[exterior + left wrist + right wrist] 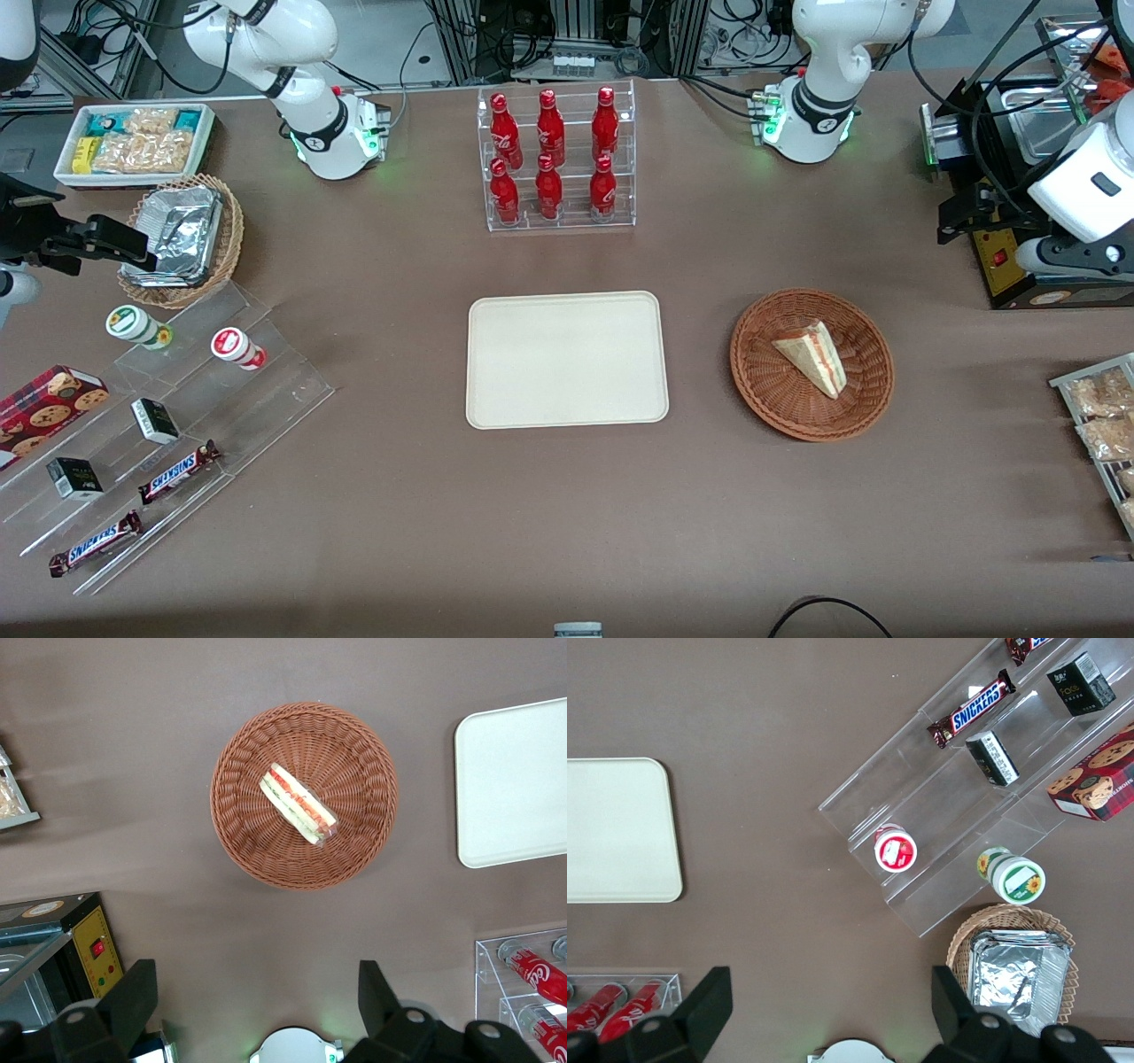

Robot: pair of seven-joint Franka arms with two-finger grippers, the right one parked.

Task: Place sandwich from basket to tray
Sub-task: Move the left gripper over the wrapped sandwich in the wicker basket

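Observation:
The sandwich, a white-bread wedge with red, orange and green layers, lies in the round reddish-brown wicker basket. The left wrist view looks straight down on the sandwich and the basket. The cream tray lies flat beside the basket, toward the parked arm's end, with nothing on it; one edge of the tray shows in the wrist view. My gripper hangs high above the table, farther from the front camera than the basket and toward the working arm's end. In the wrist view the gripper is open, with nothing between its fingers.
A clear rack of red bottles stands farther from the front camera than the tray. A black appliance sits under my gripper. A rack of snack bags lies at the working arm's end. Stepped acrylic shelves with snacks and a foil-filled wicker basket sit at the parked arm's end.

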